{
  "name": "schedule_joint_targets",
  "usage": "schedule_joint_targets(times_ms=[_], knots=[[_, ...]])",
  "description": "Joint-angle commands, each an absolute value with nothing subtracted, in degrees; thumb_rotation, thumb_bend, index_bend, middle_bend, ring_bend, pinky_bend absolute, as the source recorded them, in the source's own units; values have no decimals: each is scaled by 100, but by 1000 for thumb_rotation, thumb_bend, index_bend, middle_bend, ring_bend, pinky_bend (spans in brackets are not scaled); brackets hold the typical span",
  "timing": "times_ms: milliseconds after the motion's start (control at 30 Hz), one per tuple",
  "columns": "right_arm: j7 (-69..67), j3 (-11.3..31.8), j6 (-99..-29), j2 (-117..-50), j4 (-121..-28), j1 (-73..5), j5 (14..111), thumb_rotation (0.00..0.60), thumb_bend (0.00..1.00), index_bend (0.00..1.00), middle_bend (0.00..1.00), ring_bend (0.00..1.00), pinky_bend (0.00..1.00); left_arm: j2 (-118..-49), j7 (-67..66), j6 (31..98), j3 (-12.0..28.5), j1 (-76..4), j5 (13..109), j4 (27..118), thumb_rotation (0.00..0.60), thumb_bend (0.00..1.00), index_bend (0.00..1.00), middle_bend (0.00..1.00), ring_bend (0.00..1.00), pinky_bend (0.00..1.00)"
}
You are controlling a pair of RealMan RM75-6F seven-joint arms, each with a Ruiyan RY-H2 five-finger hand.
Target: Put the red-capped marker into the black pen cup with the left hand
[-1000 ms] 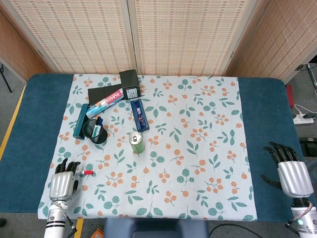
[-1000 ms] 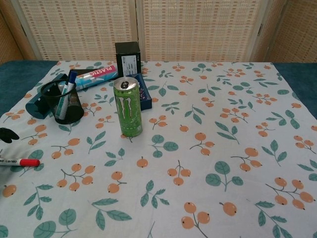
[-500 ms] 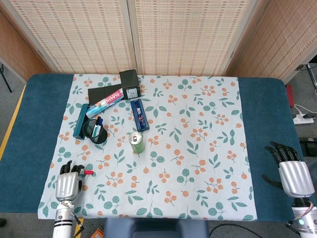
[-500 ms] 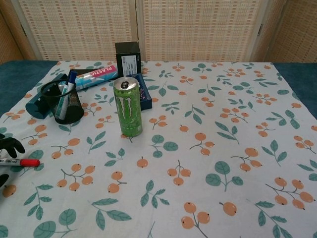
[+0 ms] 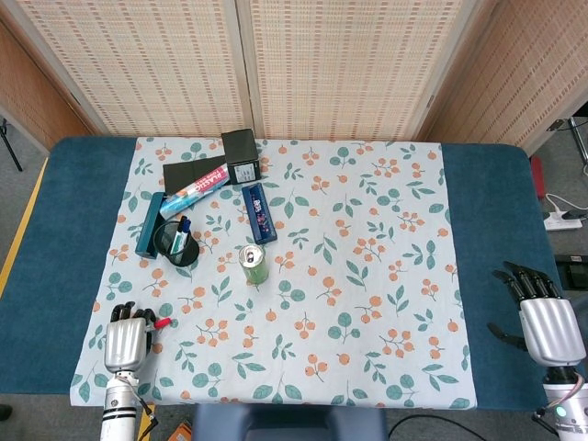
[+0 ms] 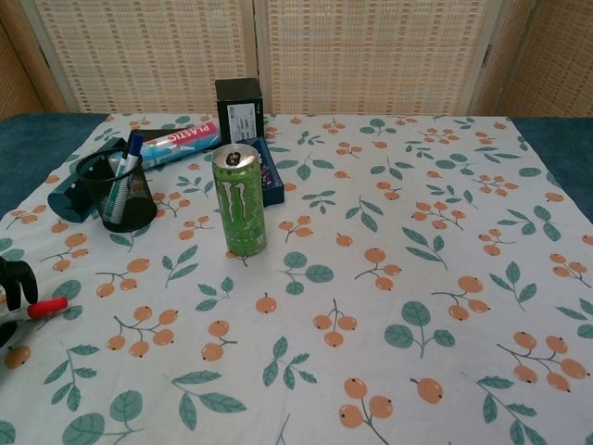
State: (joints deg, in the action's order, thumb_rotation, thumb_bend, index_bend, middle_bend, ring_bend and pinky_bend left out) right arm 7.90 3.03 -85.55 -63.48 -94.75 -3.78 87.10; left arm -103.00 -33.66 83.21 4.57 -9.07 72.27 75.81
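The red-capped marker (image 5: 160, 323) lies low at the near left of the floral cloth, its red tip (image 6: 44, 307) poking out to the right and tilted slightly upward. My left hand (image 5: 129, 336) has its dark fingers (image 6: 17, 281) curled over the marker's white body and grips it. The black mesh pen cup (image 5: 176, 245) stands farther back on the left, holding a blue-capped pen (image 6: 126, 158); the cup (image 6: 116, 193) is well beyond the hand. My right hand (image 5: 544, 320) rests at the near right over the blue table, fingers spread, holding nothing.
A green can (image 6: 239, 199) stands upright near the middle, right of the cup. Behind the cup lie a teal case (image 5: 147, 225), a box of plastic wrap, a dark blue box (image 5: 259, 212) and a black box (image 5: 241, 157).
My left hand has closed its fingers over the marker, and the marker has tipped from flat to slightly red-end-up. The right hand has stayed put.
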Motion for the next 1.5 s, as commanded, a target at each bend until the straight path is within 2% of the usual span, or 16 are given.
schedule_joint_targets(times_ms=[33,300,400,500,633,833,967,1100,1300,1400,1500], knots=[[802,300,-8554,-6350,-9475,-378,8712,600,44,235,130,142,170,-10304,-3364,8330,465,-902,7228,7573,600,357,481,509,191,188],[796,307,-8564,-6352,-9473,-376,8712,600,44,236,130,142,170,-10129,-3184,8493,525,-918,7452,7794,600,357,479,510,193,189],[772,303,-8566,-6347,-9472,-375,8720,600,44,233,130,142,170,-9780,-3085,8688,650,-1011,7770,8253,600,358,475,512,197,192],[737,307,-8573,-6339,-9468,-372,8718,600,44,232,130,143,171,-9214,-2749,8690,904,-1130,7929,9084,600,358,473,521,203,200],[690,314,-8607,-6317,-9468,-356,8722,600,43,232,131,142,170,-8297,-1659,8292,1391,-1317,7816,10215,600,357,473,533,212,220],[671,309,-8661,-6291,-9499,-335,8764,600,44,231,130,142,170,-7097,1009,6899,2145,-1744,7233,10977,600,358,506,549,217,228],[682,317,-8709,-6279,-9514,-318,8779,600,43,231,130,142,171,-6783,2616,5942,2516,-2155,7008,10536,600,358,516,558,217,229],[686,331,-8711,-6277,-9508,-310,8743,600,43,231,130,142,170,-6945,3426,5504,2644,-2525,7009,9867,600,357,521,566,217,232],[710,358,-8691,-6281,-9483,-304,8658,600,43,231,130,142,171,-7438,4104,5087,2584,-3015,7046,8731,600,357,531,568,216,241],[716,359,-8696,-6280,-9484,-300,8655,600,44,231,130,142,170,-7518,4223,5022,2556,-3083,7062,8537,600,357,531,565,215,240],[749,375,-8711,-6279,-9479,-290,8622,600,44,231,130,142,170,-7764,4599,4807,2473,-3218,6995,7962,600,358,534,565,213,240]])
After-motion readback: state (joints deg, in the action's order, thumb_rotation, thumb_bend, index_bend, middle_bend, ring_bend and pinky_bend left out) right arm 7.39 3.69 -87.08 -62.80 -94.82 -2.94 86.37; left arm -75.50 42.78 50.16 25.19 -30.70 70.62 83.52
